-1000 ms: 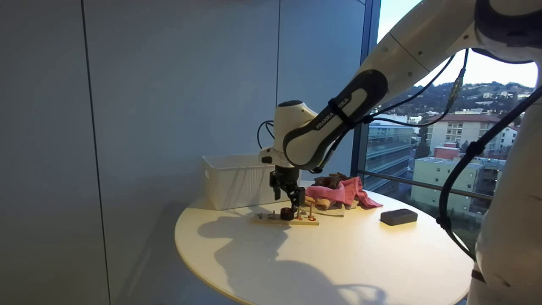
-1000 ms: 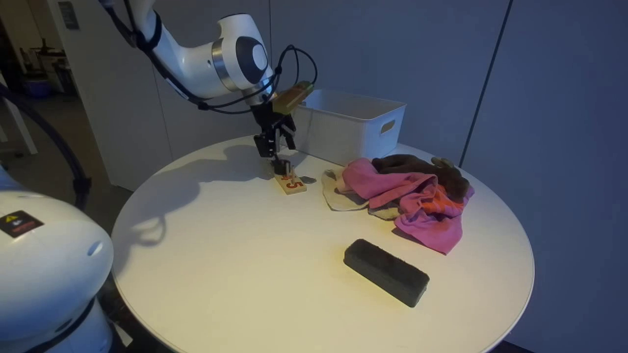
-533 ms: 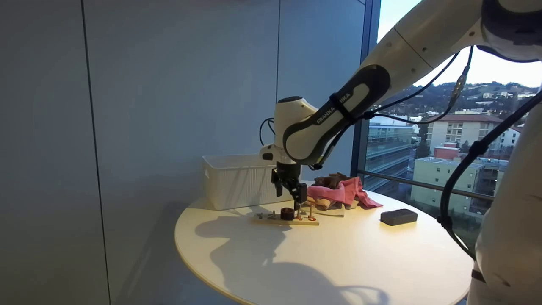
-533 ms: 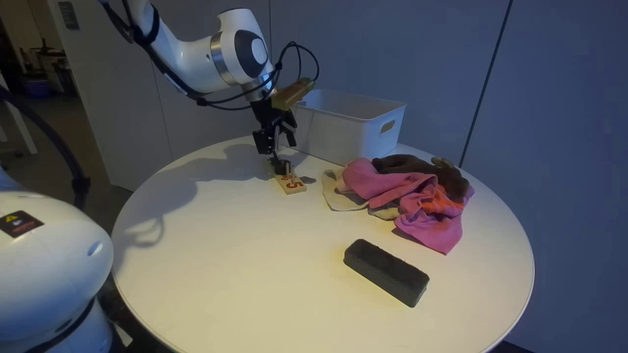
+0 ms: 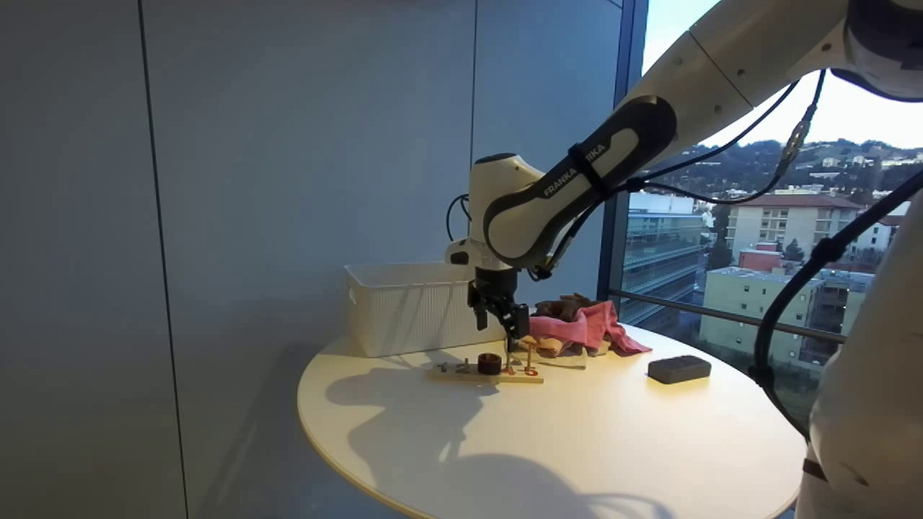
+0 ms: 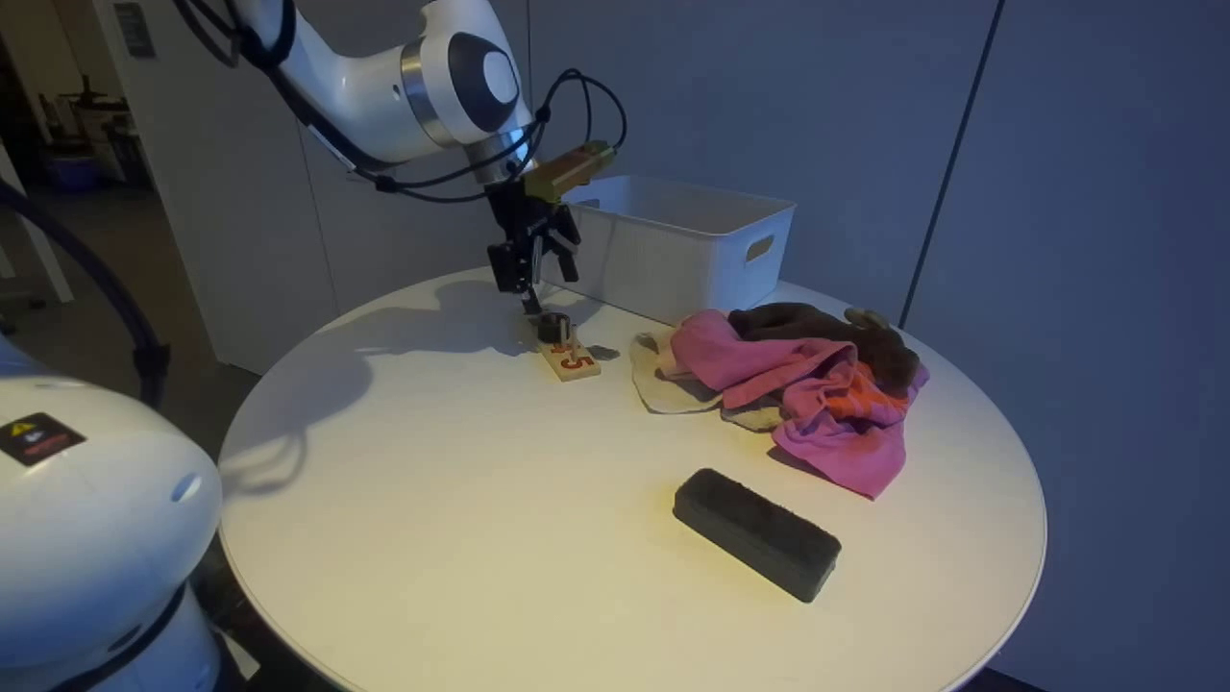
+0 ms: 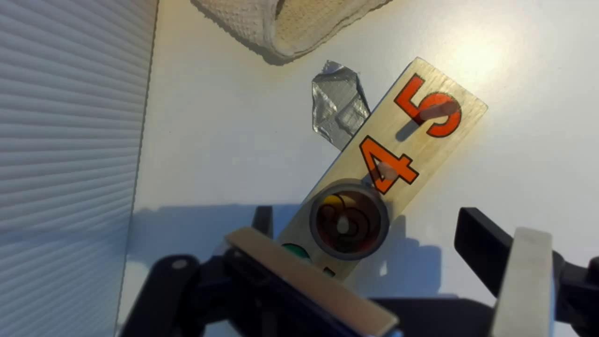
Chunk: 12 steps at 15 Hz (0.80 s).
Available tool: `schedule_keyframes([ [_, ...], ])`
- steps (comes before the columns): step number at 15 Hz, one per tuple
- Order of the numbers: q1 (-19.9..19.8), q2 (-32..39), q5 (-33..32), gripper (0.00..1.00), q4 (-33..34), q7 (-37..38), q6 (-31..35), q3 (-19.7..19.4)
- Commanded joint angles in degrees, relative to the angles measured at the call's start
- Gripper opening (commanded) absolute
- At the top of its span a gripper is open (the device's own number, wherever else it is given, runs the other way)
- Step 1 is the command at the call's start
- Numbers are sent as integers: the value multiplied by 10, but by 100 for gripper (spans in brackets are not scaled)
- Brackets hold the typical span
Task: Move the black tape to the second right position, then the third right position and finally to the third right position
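Your gripper [image 5: 498,331] hangs near the centre of the frame in an exterior view, above the wooden board [image 7: 433,154], its fingers [image 7: 524,281] spread well apart with nothing in their hold. The black tape [image 5: 489,365] sits on that board, around a peg [image 7: 343,225]; in your wrist view you find it just below and right of centre, the peg's tip showing inside its ring. Just off its upper right is the orange 4 [image 7: 401,164] with its own peg, and farther to the upper right the red 5 [image 7: 435,97] with another; a bit of green [image 7: 295,251] shows at the tape's lower left, partly hidden by a finger. A crinkled silver patch [image 7: 339,105] meets the board's upper-left edge there. In an exterior view you have the white box [image 6: 653,264] at upper centre, a bunched pink cloth [image 6: 759,360] right of centre and the dark block [image 6: 757,533] at lower right, well apart from the board, all on the table [image 6: 432,481].
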Motion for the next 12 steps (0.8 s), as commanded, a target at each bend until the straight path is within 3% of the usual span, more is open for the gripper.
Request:
schedule_keyframes([
  [1, 2, 19, 19, 100, 13, -21, 4, -2],
  [12, -6, 92, 74, 100, 52, -64, 8, 0],
])
